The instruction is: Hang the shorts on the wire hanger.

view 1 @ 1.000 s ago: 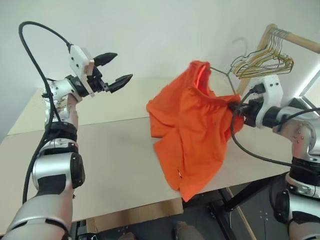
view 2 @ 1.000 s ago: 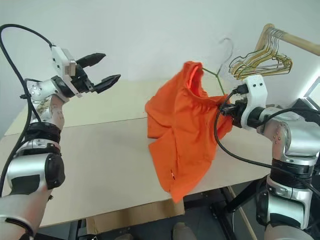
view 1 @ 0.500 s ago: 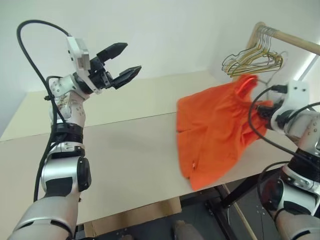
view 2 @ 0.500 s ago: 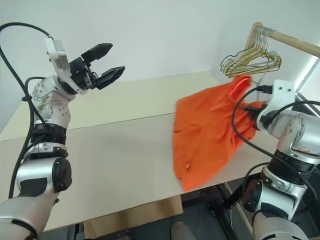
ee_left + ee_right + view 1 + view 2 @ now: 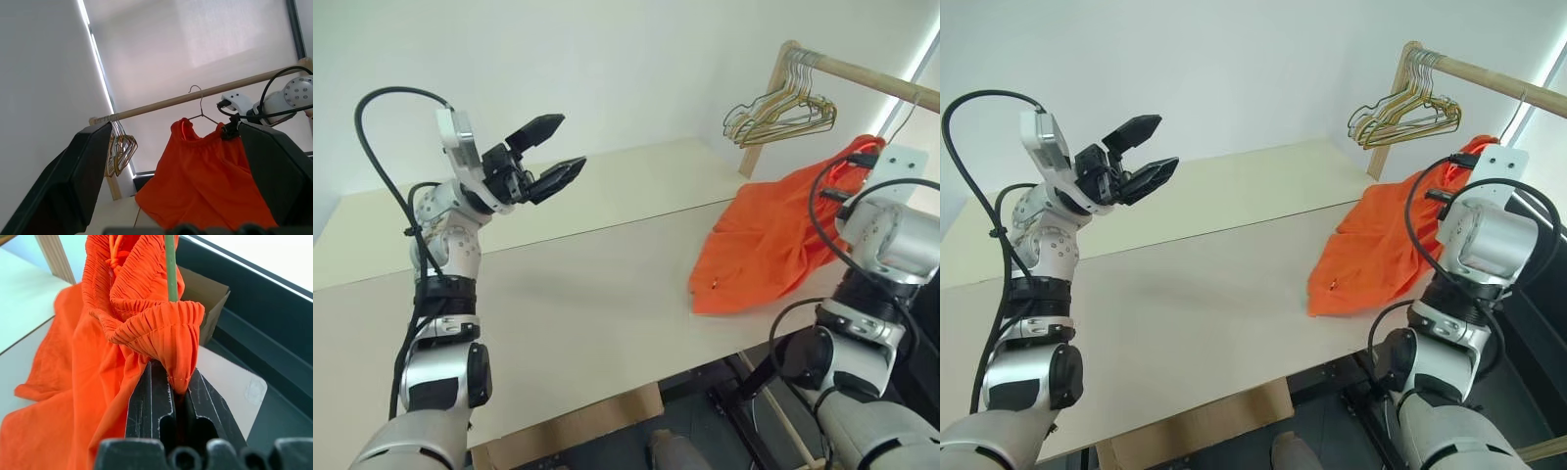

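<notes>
My arms (image 5: 438, 343) are silver with black joints; black cables (image 5: 382, 127) loop to white wrist housings and black fingers (image 5: 536, 128).

The left gripper (image 5: 551, 155) is hovering raised, fingers spread wide, nothing between its jaws. The right gripper (image 5: 172, 396) is clamping the shorts (image 5: 142, 323) between closed jaws.

Bright orange soft fabric shorts (image 5: 1386, 250) drape over the right edge of the pale beige table (image 5: 1195, 304); the black two-fingered left gripper (image 5: 1148, 152) hovers spread above its far-left part.
</notes>
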`<move>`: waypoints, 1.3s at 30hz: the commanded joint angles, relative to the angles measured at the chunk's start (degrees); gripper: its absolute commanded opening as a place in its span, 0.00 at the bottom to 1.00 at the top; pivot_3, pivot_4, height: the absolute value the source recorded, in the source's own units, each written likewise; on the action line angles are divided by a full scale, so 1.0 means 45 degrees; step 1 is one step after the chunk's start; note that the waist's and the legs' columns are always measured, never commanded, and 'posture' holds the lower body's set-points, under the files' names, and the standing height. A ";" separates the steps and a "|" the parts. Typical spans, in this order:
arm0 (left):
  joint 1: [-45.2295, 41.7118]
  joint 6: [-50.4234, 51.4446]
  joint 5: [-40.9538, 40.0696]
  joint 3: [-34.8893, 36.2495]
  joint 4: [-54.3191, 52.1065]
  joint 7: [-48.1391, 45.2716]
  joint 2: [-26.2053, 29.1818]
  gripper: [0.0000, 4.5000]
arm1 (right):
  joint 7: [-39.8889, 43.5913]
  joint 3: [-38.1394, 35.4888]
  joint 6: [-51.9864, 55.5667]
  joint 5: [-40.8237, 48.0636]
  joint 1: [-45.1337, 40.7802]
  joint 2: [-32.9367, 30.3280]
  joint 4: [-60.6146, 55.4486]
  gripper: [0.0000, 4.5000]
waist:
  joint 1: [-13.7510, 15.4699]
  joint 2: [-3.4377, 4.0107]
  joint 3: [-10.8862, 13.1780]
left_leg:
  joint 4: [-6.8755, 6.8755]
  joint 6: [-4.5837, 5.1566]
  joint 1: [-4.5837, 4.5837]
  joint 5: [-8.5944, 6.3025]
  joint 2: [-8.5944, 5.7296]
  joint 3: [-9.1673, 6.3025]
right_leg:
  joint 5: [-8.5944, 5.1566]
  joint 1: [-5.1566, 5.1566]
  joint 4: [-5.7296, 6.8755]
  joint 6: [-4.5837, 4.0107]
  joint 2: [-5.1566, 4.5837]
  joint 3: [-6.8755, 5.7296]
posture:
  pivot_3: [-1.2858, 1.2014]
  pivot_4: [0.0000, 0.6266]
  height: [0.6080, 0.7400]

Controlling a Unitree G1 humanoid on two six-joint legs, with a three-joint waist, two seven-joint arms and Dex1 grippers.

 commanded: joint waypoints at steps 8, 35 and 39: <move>0.0524 0.0239 -0.0234 0.0073 -0.1373 0.0732 0.0171 0.99 | -0.1152 -0.0458 -0.5086 0.0668 -0.2620 -0.2222 0.5995 0.00 | 0.0060 0.0028 0.0017 | -0.0023 0.0001 0.0000 0.0000 -0.0004 0.0008 | 0.0000 0.0009 -0.0036 0.0001 -0.0001 0.0004 | 0.45 0.00 1.00; 0.1137 0.0237 0.0021 -0.0209 -0.2166 0.1196 0.0359 0.99 | -0.1628 -0.2584 -1.0130 0.5464 -0.5385 -0.5171 1.5029 0.00 | 0.0079 0.0054 0.0038 | -0.0105 0.0006 0.0089 -0.0004 -0.0003 0.0182 | -0.0012 0.0092 -0.0081 0.0028 0.0016 0.0143 | 0.46 0.00 1.00; 0.1217 0.0259 -0.0002 -0.0212 -0.2260 0.1252 0.0400 0.99 | -0.1668 -0.2790 -1.0155 0.5875 -0.5132 -0.5289 1.5147 0.00 | 0.0109 0.0053 0.0039 | -0.0134 0.0006 0.0145 -0.0004 -0.0001 0.0189 | -0.0031 0.0153 -0.0118 0.0060 0.0020 0.0146 | 0.46 0.00 1.00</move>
